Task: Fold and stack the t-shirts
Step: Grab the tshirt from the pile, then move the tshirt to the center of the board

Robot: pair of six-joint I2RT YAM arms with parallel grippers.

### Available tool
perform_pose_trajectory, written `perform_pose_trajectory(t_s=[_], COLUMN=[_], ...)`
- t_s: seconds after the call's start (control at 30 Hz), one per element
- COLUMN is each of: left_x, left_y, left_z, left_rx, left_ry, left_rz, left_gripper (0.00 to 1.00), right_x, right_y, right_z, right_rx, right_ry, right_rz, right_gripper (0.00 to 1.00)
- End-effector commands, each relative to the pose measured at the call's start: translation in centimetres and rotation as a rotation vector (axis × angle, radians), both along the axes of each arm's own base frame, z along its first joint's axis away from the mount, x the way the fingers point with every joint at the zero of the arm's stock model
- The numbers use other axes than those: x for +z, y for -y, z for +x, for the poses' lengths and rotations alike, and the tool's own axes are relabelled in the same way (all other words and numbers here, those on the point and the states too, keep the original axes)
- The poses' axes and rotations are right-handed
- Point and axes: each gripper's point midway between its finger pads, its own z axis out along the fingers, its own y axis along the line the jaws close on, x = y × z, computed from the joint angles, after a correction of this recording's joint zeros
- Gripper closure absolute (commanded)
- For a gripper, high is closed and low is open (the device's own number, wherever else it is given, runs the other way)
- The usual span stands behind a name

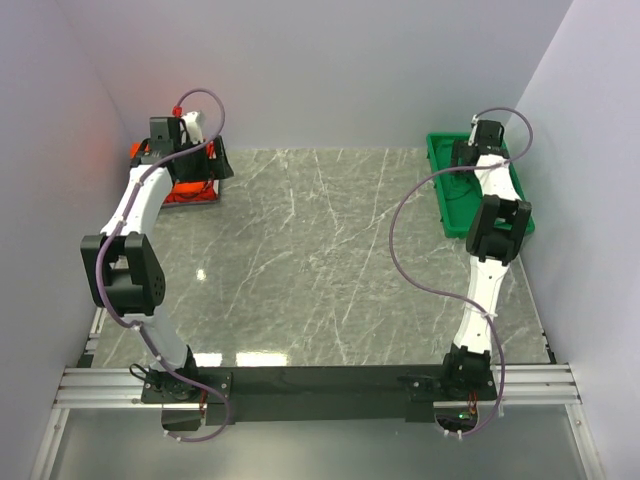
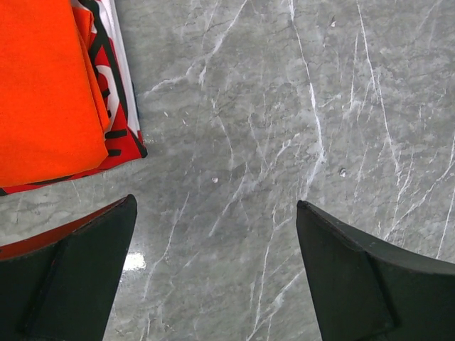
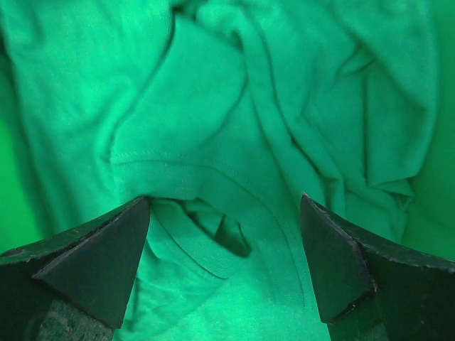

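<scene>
Hovering over the crumpled green shirt in the tray at the far right, the right gripper has its jaws spread wide, holding nothing. The left gripper, equally wide and empty, hangs above the table just beside the folded orange shirts at the far left.

Top camera's up high behind the arm bases, tilted down and forward, taking in the whole marble table. Left wrist camera hangs well above the table at ten o'clock, looking straight down past the left fingers, clipping the orange-red t-shirts that the top view also shows there. Right wrist camera's at two o'clock, over the green tray, so near that the green t-shirt fills the frame between the right fingers.
</scene>
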Motion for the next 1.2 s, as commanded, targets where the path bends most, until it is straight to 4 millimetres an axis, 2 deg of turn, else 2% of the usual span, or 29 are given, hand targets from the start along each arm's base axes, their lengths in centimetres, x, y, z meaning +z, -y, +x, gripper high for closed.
perform_pose_trajectory(t_s=[0.0, 0.03, 0.13, 0.2, 0.3, 0.33, 0.4, 0.47, 0.5, 0.57, 0.6, 0.63, 0.7, 0.73, 0.77, 0.8, 0.83, 0.9, 0.93, 1.0, 1.03, 1.07, 1.1, 1.17], left_x=[1.6, 1.5, 1.2, 1.2, 1.2, 1.2, 1.2, 1.4, 1.5, 1.8, 2.1, 2.1, 3.1, 3.0, 3.8, 3.9, 3.6, 4.6, 4.8, 5.5, 6.0, 6.3, 6.7, 7.6], left_y=[-0.7, -0.7, -0.9, -1.0, -1.2, -1.2, -1.4, -1.9, -1.8, -2.2, -2.2, -2.3, -2.3, -2.2, -2.3, -2.1, -1.9, -1.6, -1.4, -1.3, -1.3, -1.2, -1.2, -1.0], left_z=[0.7, 0.7, 0.7, 1.0, 1.2, 1.2, 1.3, 1.3, 1.2, 0.9, 0.8, 0.7, 0.4, 0.2, -0.2, -0.4, -0.8, -1.4, -2.1, -2.6, -3.2, -3.4, -3.7, -4.7], left_rx=[-0.002, -0.003, 0.002, 0.004, 0.006, 0.005, 0.001, 0.006, -0.002, 0.000, -0.009, -0.012, -0.021, -0.025, -0.028, -0.034, -0.044, -0.055, -0.061, -0.064, -0.065, -0.066, -0.069, -0.073], left_ry=[0.040, 0.037, 0.032, 0.030, 0.023, 0.022, 0.013, 0.010, 0.004, 0.008, 0.016, 0.021, 0.054, 0.056, 0.076, 0.079, 0.073, 0.102, 0.109, 0.135, 0.149, 0.161, 0.172, 0.197], left_rz=[0.009, 0.007, 0.001, -0.003, -0.007, -0.009, -0.014, -0.018, -0.029, -0.039, -0.045, -0.043, -0.038, -0.042, -0.041, -0.045, -0.055, -0.059, -0.060, -0.059, -0.058, -0.057, -0.057, -0.055], left_gripper=[0.01, 0.00, 0.01, 0.01, 0.01, 0.01, 0.01, 0.01, 0.01, 0.01, 0.01, 0.01, 0.00, 0.01, 0.01, 0.01, 0.00, 0.00, 0.01, 0.01, 0.01, 0.01, 0.01, 0.01], right_x=[0.5, -0.3, -0.6, -1.5, -1.7, -1.4, -1.1, -0.7, 1.1, 2.8, 4.4, 8.3, 11.9, 15.8, 17.4, 21.2, 22.9, 25.1, 28.4, 31.6, 34.6, 36.6, 39.5, 43.0], right_y=[1.2, 1.1, 0.7, 0.0, 0.5, 0.4, 0.7, 0.6, 0.8, 0.7, 0.6, 0.0, -1.1, -1.7, -3.0, -3.7, -4.7, -6.5, -7.5, -9.6, -10.5, -12.1, -12.9, -14.7], right_z=[0.7, 0.7, 0.5, -0.2, -0.5, -0.5, -0.7, -1.0, -1.0, -1.2, -1.1, -1.1, -1.4, -1.9, -2.2, -3.3, -3.8, -5.0, -6.4, -7.8, -9.4, -10.2, -12.1, -14.0], right_rx=[0.019, 0.025, 0.062, 0.086, 0.077, 0.067, 0.068, 0.079, 0.077, 0.065, 0.062, 0.055, 0.055, 0.042, 0.067, 0.076, 0.083, 0.130, 0.138, 0.195, 0.218, 0.261, 0.285, 0.332], right_ry=[-0.003, -0.018, -0.043, -0.077, -0.079, -0.071, -0.070, -0.079, -0.052, -0.012, 0.021, 0.099, 0.175, 0.247, 0.279, 0.345, 0.379, 0.419, 0.479, 0.531, 0.586, 0.624, 0.684, 0.761], right_rz=[-0.057, -0.050, -0.042, -0.022, -0.011, -0.003, 0.001, -0.006, -0.018, -0.027, -0.026, -0.008, 0.034, 0.063, 0.095, 0.101, 0.126, 0.151, 0.168, 0.180, 0.178, 0.186, 0.181, 0.174], right_gripper=[0.08, 0.08, 0.09, 0.12, 0.50, 0.80, 1.00, 1.00, 1.00, 1.00, 1.00, 1.00, 1.00, 1.00, 1.00, 1.00, 1.00, 1.00, 1.00, 1.00, 1.00, 1.00, 1.00, 1.00])
